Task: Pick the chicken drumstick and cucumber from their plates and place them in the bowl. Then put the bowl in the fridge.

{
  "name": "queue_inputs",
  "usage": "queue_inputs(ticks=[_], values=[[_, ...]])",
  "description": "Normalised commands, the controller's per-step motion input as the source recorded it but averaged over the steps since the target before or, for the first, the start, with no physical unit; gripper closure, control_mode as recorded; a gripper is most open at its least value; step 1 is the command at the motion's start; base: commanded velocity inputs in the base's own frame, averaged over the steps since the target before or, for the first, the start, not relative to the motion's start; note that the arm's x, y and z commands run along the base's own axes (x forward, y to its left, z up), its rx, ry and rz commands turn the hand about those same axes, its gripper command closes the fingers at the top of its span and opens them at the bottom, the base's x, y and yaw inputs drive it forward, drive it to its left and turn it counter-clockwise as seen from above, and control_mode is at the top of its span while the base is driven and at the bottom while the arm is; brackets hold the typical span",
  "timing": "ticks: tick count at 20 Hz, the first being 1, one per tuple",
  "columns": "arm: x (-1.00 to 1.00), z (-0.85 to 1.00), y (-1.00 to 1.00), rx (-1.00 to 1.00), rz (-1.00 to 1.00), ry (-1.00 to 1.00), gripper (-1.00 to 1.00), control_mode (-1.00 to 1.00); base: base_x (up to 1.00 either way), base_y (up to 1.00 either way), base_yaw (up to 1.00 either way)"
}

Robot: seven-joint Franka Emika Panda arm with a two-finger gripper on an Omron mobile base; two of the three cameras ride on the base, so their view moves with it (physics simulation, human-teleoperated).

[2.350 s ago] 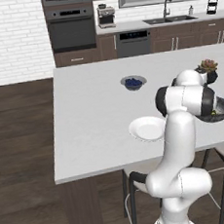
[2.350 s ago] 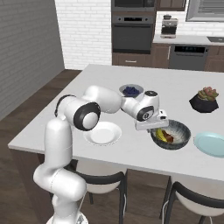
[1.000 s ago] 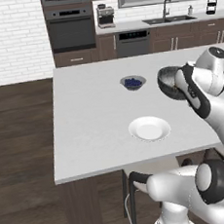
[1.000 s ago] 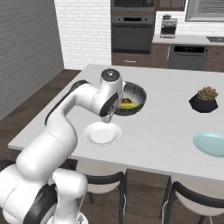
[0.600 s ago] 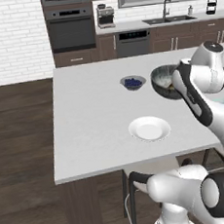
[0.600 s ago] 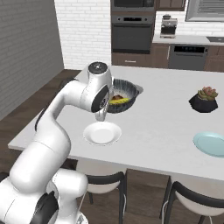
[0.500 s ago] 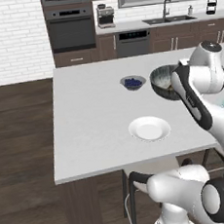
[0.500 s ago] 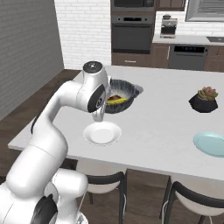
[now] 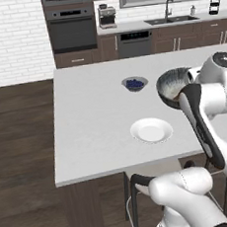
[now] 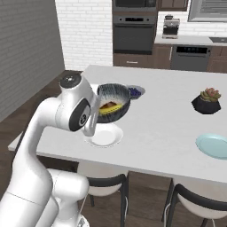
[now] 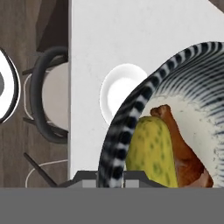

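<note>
On the left the gripper [image 10: 94, 116] is clenched on the rim of the bowl [image 10: 113, 102], held tilted in the air above the white plate [image 10: 105, 137]. Inside lie the cucumber [image 11: 151, 151] and, beside it, the chicken drumstick [image 11: 181, 154]. Far right, on the counter [image 10: 168, 128], lies the blue-green plate [image 10: 214, 146].

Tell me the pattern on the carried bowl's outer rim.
Dark-and-white stripes on the wide bowl, clearest in the hand view.

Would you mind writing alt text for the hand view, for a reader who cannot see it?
Close-up along the gripper, shut on the rim of the dark striped bowl, which holds the yellow-green cucumber and the reddish-brown chicken drumstick side by side. Beyond the bowl, a white plate sits on the pale counter, with a dark stool on the wooden floor past its edge.
</note>
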Motion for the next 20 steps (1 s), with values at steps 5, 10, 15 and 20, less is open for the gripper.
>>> queue_inputs(ticks=[5, 10, 15, 20], values=[[0.0, 0.0, 0.0, 0.0, 0.0, 0.0, 1.0, 1.0, -0.33, -0.1, 0.0], [0.0, 0.0, 0.0, 0.0, 0.0, 0.0, 1.0, 1.0, -0.19, -0.49, -0.2], [0.0, 0.0, 0.0, 0.0, 0.0, 0.0, 1.0, 1.0, -0.06, -0.43, -0.73], [0.0, 0.0, 0.0, 0.0, 0.0, 0.0, 1.0, 1.0, 0.0, -0.3, -0.86]])
